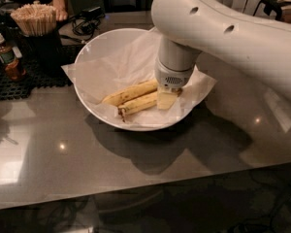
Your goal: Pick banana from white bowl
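White paper (131,57) lines the white bowl (99,37) on the desk (63,169), cradling the banana (131,92) beside a second banana (138,104). The hand (167,97) sits low over their right ends, likely lining up a grasp; clamped or not, I cannot tell.

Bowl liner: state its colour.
White paper liner, camera view; pincer sits inside the white bowl.

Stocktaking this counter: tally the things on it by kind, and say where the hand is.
Bananas: 2, rear banana, front banana
White bowl: 1
Paper liner: 1
Bottle: 1
Cup of sticks: 1
Total: 6
The hand is down in the white bowl at the bananas' right ends.
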`<state>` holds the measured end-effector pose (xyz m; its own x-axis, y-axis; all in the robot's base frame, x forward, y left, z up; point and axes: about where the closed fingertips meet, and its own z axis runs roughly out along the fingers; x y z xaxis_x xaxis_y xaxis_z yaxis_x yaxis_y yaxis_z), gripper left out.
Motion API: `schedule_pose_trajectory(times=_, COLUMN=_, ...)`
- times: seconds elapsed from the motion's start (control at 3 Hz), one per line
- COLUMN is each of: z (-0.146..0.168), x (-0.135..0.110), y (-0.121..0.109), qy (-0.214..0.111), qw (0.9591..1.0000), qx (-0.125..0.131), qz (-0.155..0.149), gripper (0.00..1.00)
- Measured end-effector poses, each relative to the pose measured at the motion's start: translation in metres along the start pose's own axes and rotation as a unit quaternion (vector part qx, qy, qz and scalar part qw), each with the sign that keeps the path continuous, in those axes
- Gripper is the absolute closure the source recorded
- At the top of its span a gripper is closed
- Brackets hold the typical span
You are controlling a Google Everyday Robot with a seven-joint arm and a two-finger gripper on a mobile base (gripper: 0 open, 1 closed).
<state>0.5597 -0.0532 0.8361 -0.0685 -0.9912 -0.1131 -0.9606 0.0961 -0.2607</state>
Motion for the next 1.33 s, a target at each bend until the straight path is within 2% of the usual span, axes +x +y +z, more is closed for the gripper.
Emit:
schedule_pose_trajectory(times=0.33, z=0.000, x=0.000, y=0.000, qy=0.000, qw=1.0000, qx=0.000, qz=0.000, gripper=0.59)
schedule_pose_trajectory(times=1.0, z=0.000, x=0.001, y=0.001, qy=0.001, qw=1.0000, qx=0.000, qz=-0.001, gripper=0.99)
schedule_pose_trajectory(times=1.33, z=-0.015, x=0.005, y=-0.001, qy=-0.017, qw=0.9998, qx=0.009, qz=0.001, gripper=1.00)
